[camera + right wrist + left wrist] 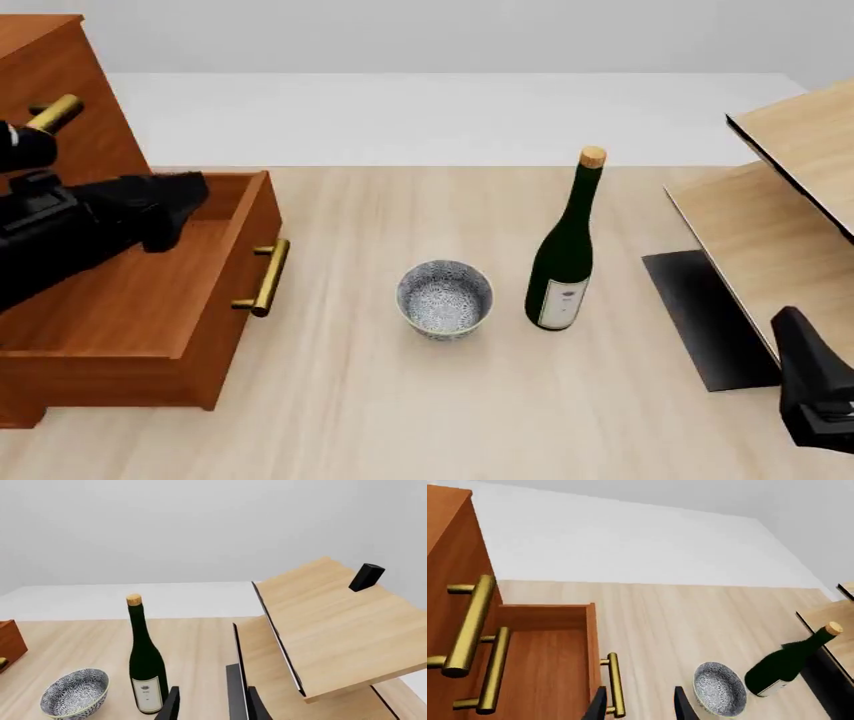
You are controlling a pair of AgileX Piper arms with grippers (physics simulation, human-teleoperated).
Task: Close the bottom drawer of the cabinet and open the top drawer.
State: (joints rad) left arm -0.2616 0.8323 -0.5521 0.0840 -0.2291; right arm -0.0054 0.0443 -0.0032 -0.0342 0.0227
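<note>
A pale wooden table (pixel 400 420) carries everything. A cabinet (pixel 80 130), patterned bowl (pixel 445 298), green bottle (pixel 565 250) and light shelf unit (pixel 787 200) stand on it, ahead of both arms' jaws.

Bottom drawer (pixel 147 300) of cabinet (pixel 67 100) stands pulled open, left arm (pixel 80 225) over it. On bench (pixel 400 400): patterned bowl (pixel 445 298) beside upright green wine bottle (pixel 565 250).

The tall reddish-brown wooden cabinet (pixel 60 70) is cropped beyond the black left gripper's (pixel 639 704) fingers, its top drawer closed.
</note>
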